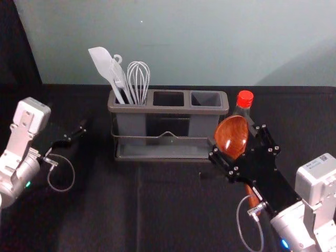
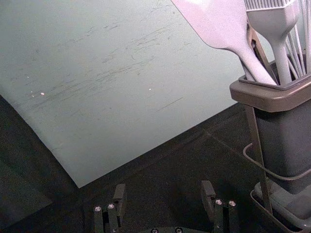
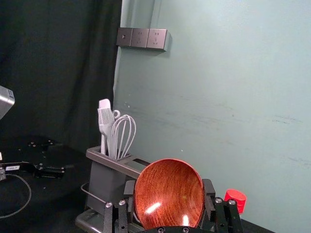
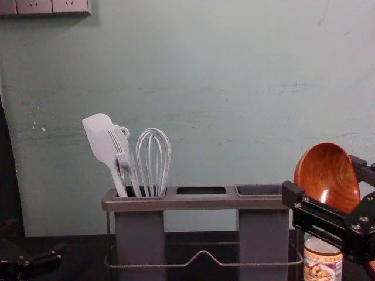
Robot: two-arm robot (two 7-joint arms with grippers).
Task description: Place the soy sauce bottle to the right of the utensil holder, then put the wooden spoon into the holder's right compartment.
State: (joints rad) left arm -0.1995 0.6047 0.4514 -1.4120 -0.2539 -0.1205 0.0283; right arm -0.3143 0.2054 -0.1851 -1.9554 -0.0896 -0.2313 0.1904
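In the head view my right gripper is shut on the wooden spoon, bowl up and handle slanting down below the gripper. The right wrist view shows the spoon's bowl between the fingers of my right gripper. Behind the spoon, the soy sauce bottle with a red cap stands upright, right of the utensil holder; its label appears low in the chest view. The holder's right compartment has nothing in it. At the left, my left gripper is idle; in its wrist view the gripper is open.
A white spatula, a brush and a whisk stand in the holder's left compartment. A wire rail runs along the holder's front. The wall rises behind the black-covered table.
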